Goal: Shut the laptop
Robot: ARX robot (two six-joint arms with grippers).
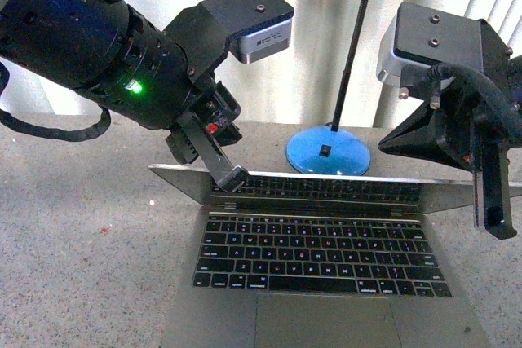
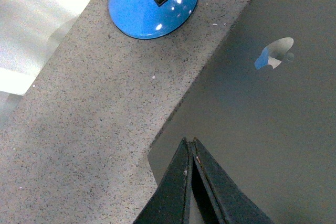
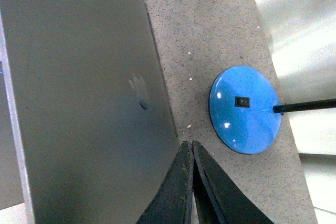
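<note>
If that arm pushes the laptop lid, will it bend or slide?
The laptop lid looks like thin stiff metal, so it probably swings on its hinge rather than flexing. Its smooth finish may let the left end effector slip.

Left end effector (image 1: 232, 177), right end effector (image 1: 496, 222) — both pinched closed.

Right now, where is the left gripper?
In the front view the left gripper sits at the upper lid edge of the laptop, towards its left end, with the blue lamp base behind to the right.
</note>
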